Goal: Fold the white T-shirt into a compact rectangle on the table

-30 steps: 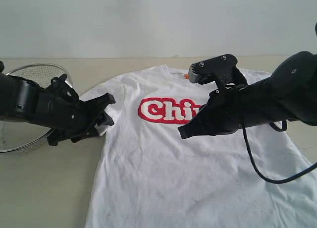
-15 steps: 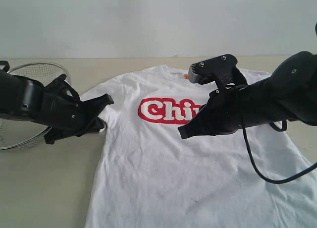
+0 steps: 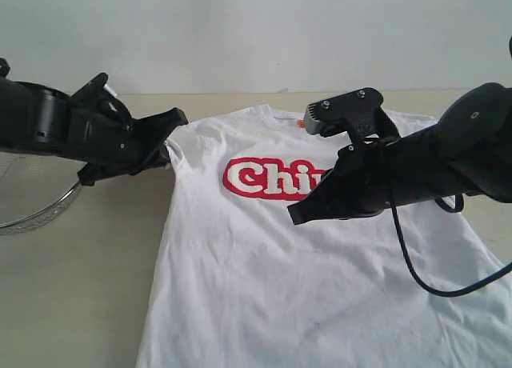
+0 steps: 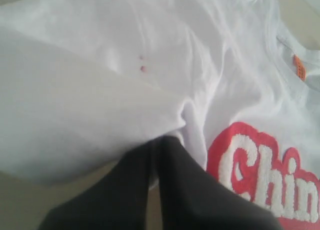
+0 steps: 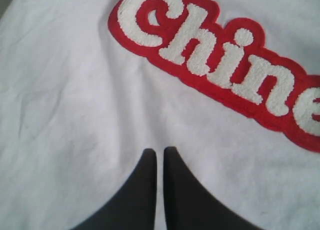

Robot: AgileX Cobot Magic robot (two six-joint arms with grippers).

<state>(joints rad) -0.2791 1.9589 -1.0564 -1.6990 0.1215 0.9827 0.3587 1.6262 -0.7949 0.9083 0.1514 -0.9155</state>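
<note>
Our left claw is pressed together on the sleeve of the white short-sleeved cotton T-shirt, and the cloth bunches right at its tips. The shirt lies chest up on the pale beige matte tabletop and spreads from this claw toward the other one. Our right claw has its fingers together with nothing between them. It hangs over the chest, with the red-and-white bubble lettering just ahead of its tips; it does not touch the cloth. The round wire-mesh metal basket stands behind the left claw, apart from the shirt.

We judge that the step in hand is to fold this sleeve inward over the body. To do it well, we should carry the pinched cloth low and straight toward the right claw, so the fold line comes straight along the side. We should let go only when the sleeve lies flat. The bite on the cloth looks small, so a quick pull may lose it. The right claw hangs clear of the landing place and need not move aside first.
</note>
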